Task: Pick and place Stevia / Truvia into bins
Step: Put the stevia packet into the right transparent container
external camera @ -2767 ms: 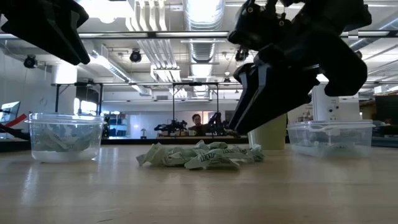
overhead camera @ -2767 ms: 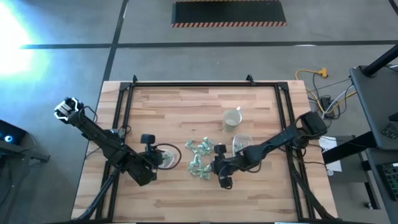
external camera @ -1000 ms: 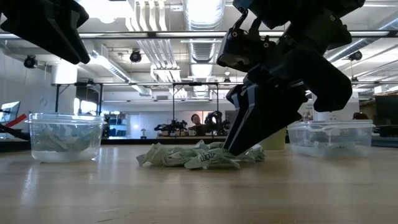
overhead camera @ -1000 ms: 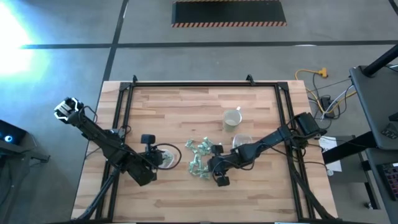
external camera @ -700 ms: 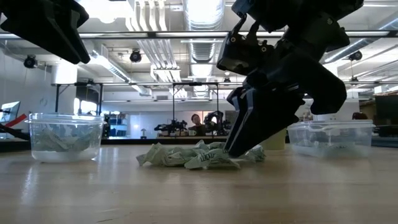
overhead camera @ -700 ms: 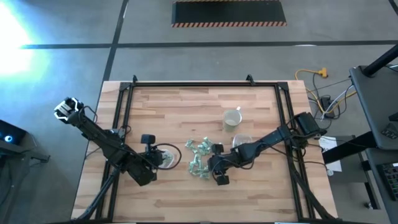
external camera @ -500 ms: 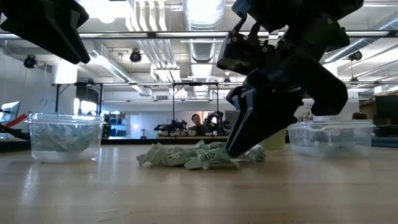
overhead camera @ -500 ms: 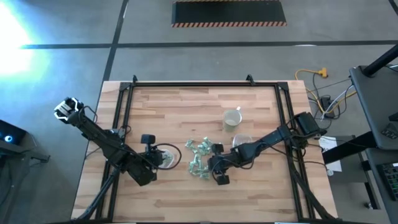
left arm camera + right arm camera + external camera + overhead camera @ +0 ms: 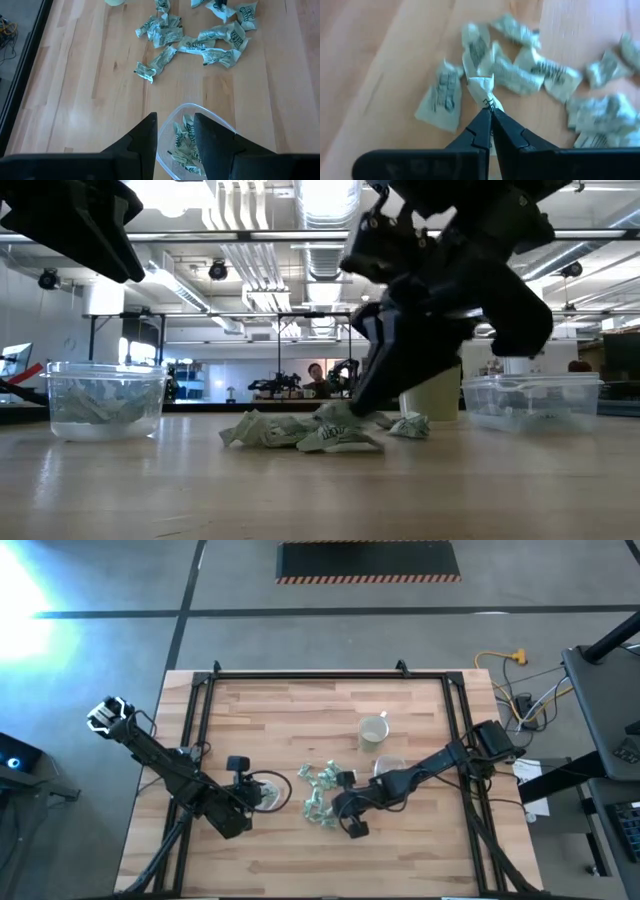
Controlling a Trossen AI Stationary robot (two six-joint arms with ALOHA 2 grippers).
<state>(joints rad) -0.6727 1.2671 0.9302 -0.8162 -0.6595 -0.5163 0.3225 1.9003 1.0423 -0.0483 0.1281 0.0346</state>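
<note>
Pale wood counter [image 9: 300, 715] under workshop lights: my right gripper [image 9: 490, 116] has its fingers pinched shut on one Stevia packet [image 9: 481, 86], its end trapped between the tips. Half a second ago the same fingers were pressed down into the loose pile of packets [image 9: 300, 432]; in the low view they have since risen a little, with the caught packet coming up off the heap at its right side. From above, the right gripper [image 9: 343, 808] sits at the right edge of the pile [image 9: 318, 795], near the middle of the counter, a shade farther left than before.

My left gripper [image 9: 175, 131] has not moved: it hangs over the round bin [image 9: 200, 116], fingers slightly parted and holding nothing, with several packets already lying inside that tub. The round bin [image 9: 105, 398] stands left of the pile, the rectangular bin [image 9: 530, 400] well to its right, and the cream mug [image 9: 373, 730] is beyond it.
</note>
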